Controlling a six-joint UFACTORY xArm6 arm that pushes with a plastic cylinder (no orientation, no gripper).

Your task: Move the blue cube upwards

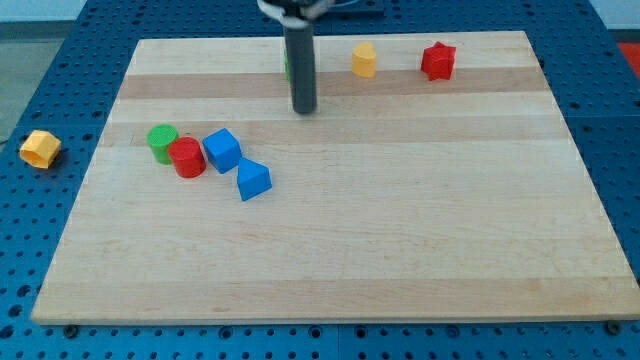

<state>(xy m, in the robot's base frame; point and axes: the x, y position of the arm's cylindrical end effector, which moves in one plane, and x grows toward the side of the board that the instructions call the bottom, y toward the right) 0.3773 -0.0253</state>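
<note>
The blue cube [222,150] lies on the wooden board [400,220] at the view's left, touching a red cylinder [187,158] on its left. A second blue block [253,180], wedge-like, sits just below and right of the cube. A green cylinder [161,141] touches the red cylinder's upper left. My tip [304,110] rests on the board above and to the right of the blue cube, well apart from it.
A yellow block [364,59] and a red star-shaped block [438,61] sit near the board's top edge. A green block [288,64] is mostly hidden behind the rod. A yellow block [41,148] lies off the board at the left.
</note>
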